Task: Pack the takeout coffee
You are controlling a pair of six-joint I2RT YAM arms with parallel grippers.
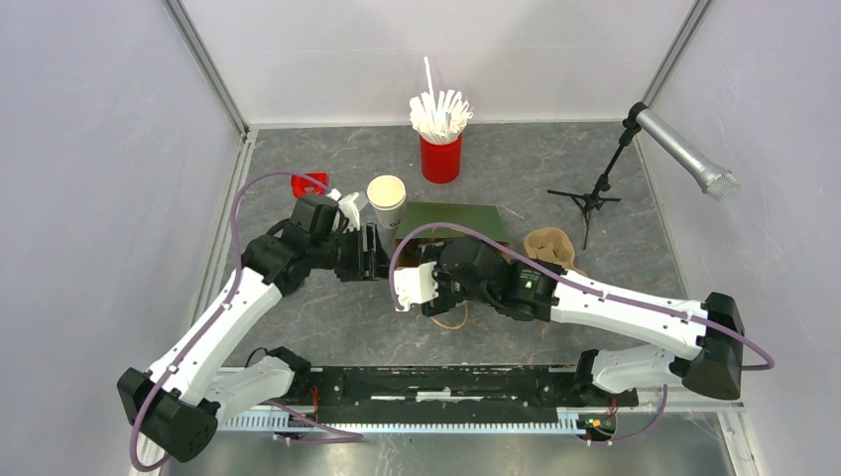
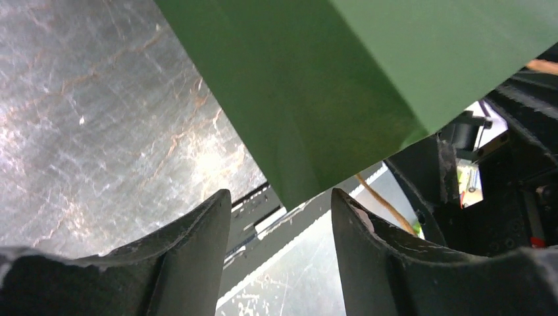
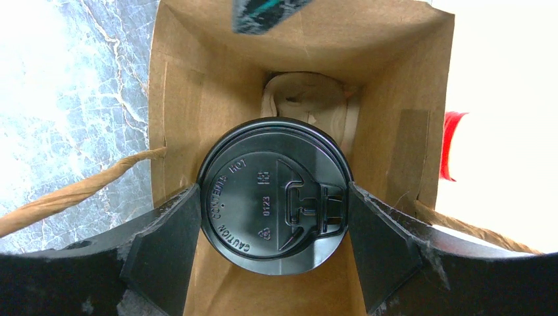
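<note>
The takeout coffee [image 3: 273,191] shows its round black lid in the right wrist view. It sits in the mouth of a paper bag [image 3: 197,79] that is brown inside and green outside [image 1: 451,216]. My right gripper [image 3: 273,197] is shut on the cup, one finger against each side of the lid. In the top view the cup is hidden under my right wrist. My left gripper [image 1: 372,253] is open and empty beside the bag's left end. A green corner of the bag [image 2: 329,79] hangs just above its fingertips [image 2: 220,204].
A lidless white cup stack [image 1: 387,198] stands behind the left gripper. A red cup of white stirrers [image 1: 441,149] is at the back. A microphone stand [image 1: 595,193] and a brown pulp cup carrier are to the right. Brown paper [image 3: 306,95] lies deep in the bag.
</note>
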